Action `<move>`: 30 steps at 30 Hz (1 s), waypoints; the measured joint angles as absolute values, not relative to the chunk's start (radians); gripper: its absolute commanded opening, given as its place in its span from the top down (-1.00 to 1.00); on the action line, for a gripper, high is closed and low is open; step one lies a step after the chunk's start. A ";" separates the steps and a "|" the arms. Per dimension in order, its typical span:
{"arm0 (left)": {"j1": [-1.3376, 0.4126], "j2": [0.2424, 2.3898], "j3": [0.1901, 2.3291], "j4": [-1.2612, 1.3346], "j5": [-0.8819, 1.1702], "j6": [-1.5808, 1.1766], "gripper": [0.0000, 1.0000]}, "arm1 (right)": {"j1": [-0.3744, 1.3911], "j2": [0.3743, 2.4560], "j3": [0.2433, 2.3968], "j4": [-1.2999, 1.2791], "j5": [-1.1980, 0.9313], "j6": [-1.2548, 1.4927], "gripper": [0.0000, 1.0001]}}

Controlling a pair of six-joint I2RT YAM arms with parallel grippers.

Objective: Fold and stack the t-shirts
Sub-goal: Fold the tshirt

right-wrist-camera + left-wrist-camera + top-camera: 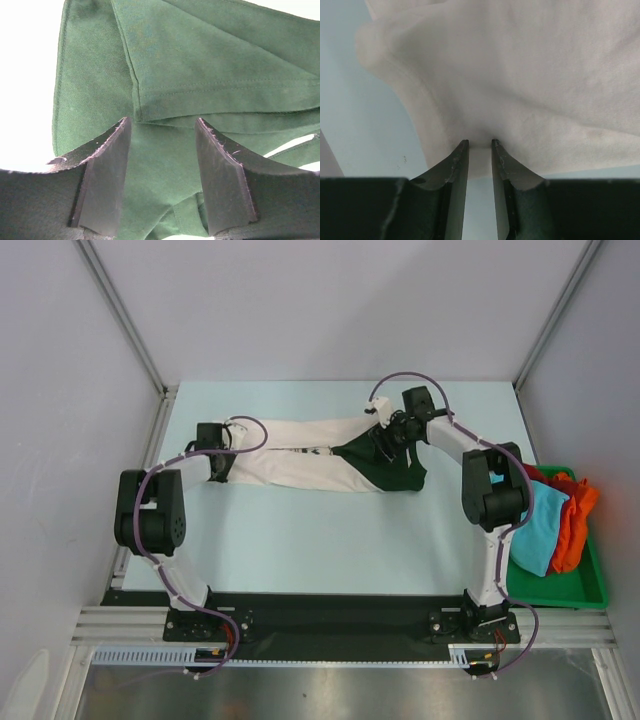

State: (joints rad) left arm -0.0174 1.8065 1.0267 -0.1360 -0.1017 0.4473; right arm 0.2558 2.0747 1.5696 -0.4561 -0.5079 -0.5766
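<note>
The cream-white t-shirt lies stretched in a long band across the middle of the table, its dark print just showing near its right end. My left gripper is at its left end: in the left wrist view, creases in the cream cloth run toward the narrow jaws of the left gripper, which are partly open. The dark green t-shirt lies crumpled over the band's right end. Above it my right gripper stands open. In the right wrist view, the right gripper is spread wide over green cloth.
A green tray at the table's right edge holds a blue cloth and an orange cloth, close beside the right arm. Walls and frame posts stand at the left, the back and the right. The light blue table shows bare in front of the shirts.
</note>
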 measured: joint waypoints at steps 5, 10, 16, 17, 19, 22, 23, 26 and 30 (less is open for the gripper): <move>-0.017 1.806 1.027 -0.135 -0.103 0.447 0.40 | 0.263 2.099 1.581 -0.461 -0.509 -0.580 -0.11; -0.017 1.806 1.026 -0.133 -0.105 0.450 0.40 | 0.274 2.131 1.599 -0.459 -0.502 -0.585 0.51; -0.019 1.806 1.019 -0.120 -0.113 0.455 0.41 | 0.278 2.139 1.627 -0.452 -0.466 -0.581 0.95; -0.020 1.805 1.017 -0.117 -0.115 0.455 0.41 | 0.278 2.139 1.634 -0.450 -0.458 -0.581 0.96; -0.020 1.804 1.014 -0.112 -0.118 0.455 0.41 | 0.278 2.139 1.659 -0.445 -0.446 -0.582 0.97; -0.021 1.803 1.012 -0.110 -0.121 0.455 0.41 | 0.280 2.147 1.737 -0.444 -0.432 -0.585 0.96; -0.021 1.802 1.010 -0.107 -0.121 0.455 0.41 | 0.282 2.158 1.780 -0.445 -0.428 -0.588 0.95; -0.021 1.799 1.004 -0.101 -0.123 0.457 0.41 | 0.291 2.210 1.921 -0.430 -0.416 -0.601 0.60; -0.021 1.789 0.988 -0.090 -0.129 0.465 0.41 | 0.329 2.291 2.057 -0.402 -0.362 -0.611 0.01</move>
State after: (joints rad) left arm -0.0212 1.7889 0.9878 -0.0898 -0.1291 0.4652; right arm 0.3290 2.2906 2.0571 -0.4019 -0.3622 -0.6109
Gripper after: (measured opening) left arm 0.296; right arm 0.439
